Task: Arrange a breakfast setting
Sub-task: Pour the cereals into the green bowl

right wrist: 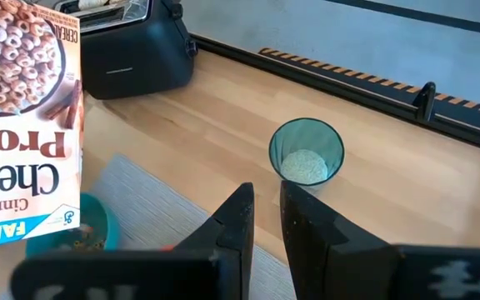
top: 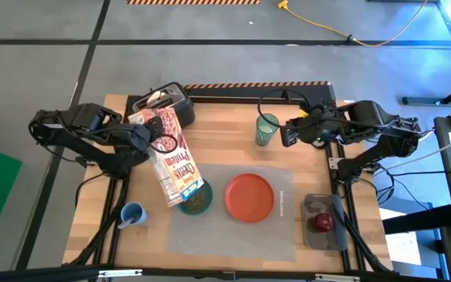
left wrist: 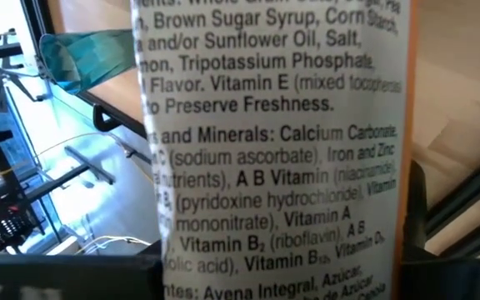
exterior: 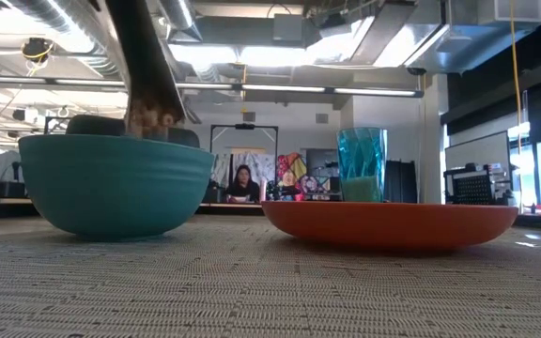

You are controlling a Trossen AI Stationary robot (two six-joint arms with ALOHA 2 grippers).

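The tall orange cereal box (top: 171, 157) hangs tilted in my left gripper (top: 143, 139), its lower end (exterior: 148, 94) over the teal bowl (top: 196, 197) on the grey placemat (top: 233, 227). Cereal pieces show at the box's mouth (exterior: 155, 118). The orange-red plate (top: 250, 196) lies on the mat right of the bowl. The green glass (top: 266, 129) stands on the wood beyond the mat; my right gripper (right wrist: 265, 221) hovers just right of it, empty, its fingers almost together. The red apple (top: 321, 223) rests on a grey tray at the right edge. A toast slice (top: 156, 97) sticks out of the black toaster (top: 167, 106). My left gripper is shut on the cereal box about halfway along it, slanting down from the table's left. The box's narrow printed side (left wrist: 273, 167) faces the wrist camera and hides the fingers. The box is lifted clear, slanted with its open end down over the bowl.
A blue cup (top: 131, 214) with a slim pale utensil stands at the near left, off the mat. A black rail (top: 257, 90) runs along the table's far edge. A person (exterior: 242, 183) sits in the room far behind the table.
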